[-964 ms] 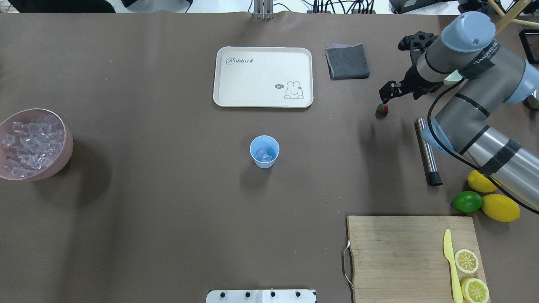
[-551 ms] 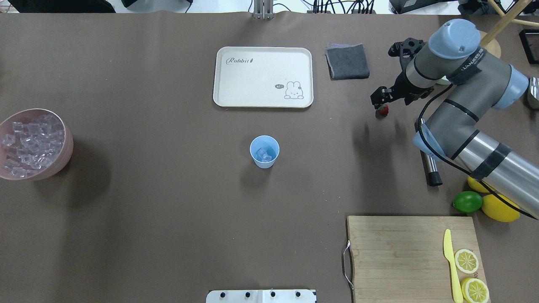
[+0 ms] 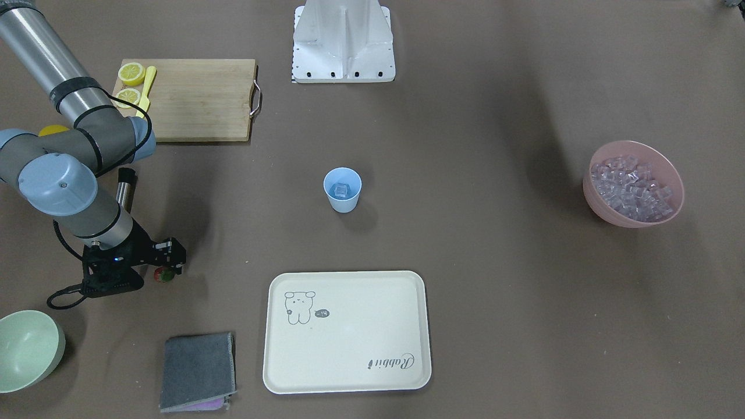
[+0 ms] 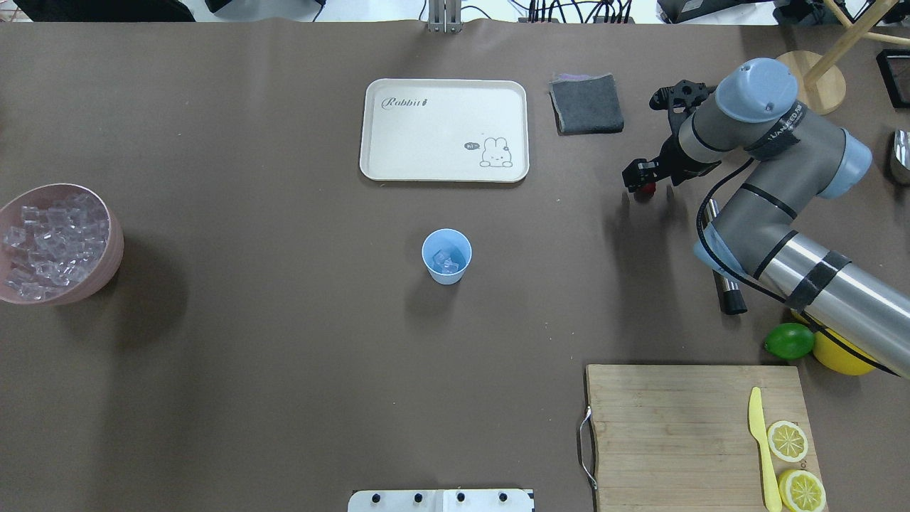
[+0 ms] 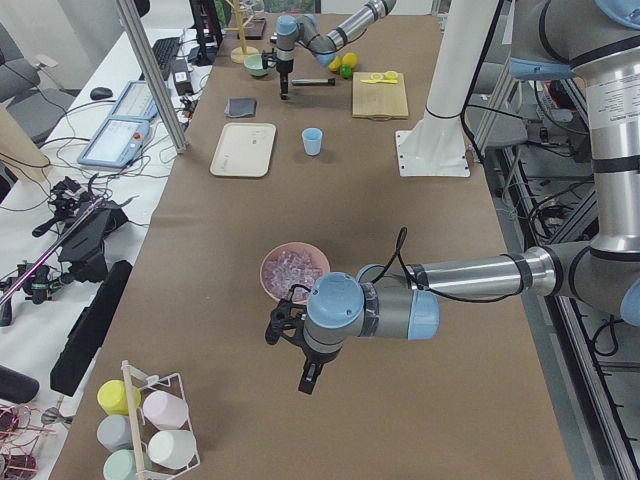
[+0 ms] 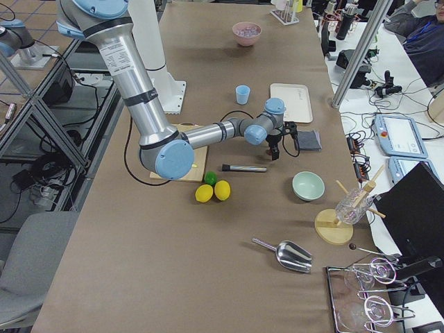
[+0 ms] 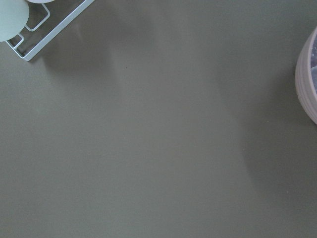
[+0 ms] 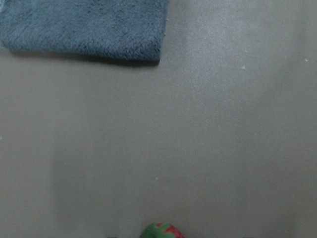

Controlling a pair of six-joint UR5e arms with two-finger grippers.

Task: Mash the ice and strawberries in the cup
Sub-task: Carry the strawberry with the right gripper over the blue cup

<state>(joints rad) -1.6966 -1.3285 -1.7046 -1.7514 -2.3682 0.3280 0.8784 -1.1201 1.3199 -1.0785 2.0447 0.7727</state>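
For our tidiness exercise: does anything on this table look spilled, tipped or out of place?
Nothing stands out. The small light-blue plastic cup stands upright with clear ice cubes inside, none spilled; the red strawberry lies on the brown table by the right pincer.

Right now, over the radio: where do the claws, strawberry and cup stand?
Right claw low over strawberry, grip unclear. Left claw beside pink bowl, state unclear. Cup holds ice only. Nothing between strawberry and cup.

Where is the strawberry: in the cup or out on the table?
Out. The strawberry lies on the table under the right gripper; the cup holds only ice.
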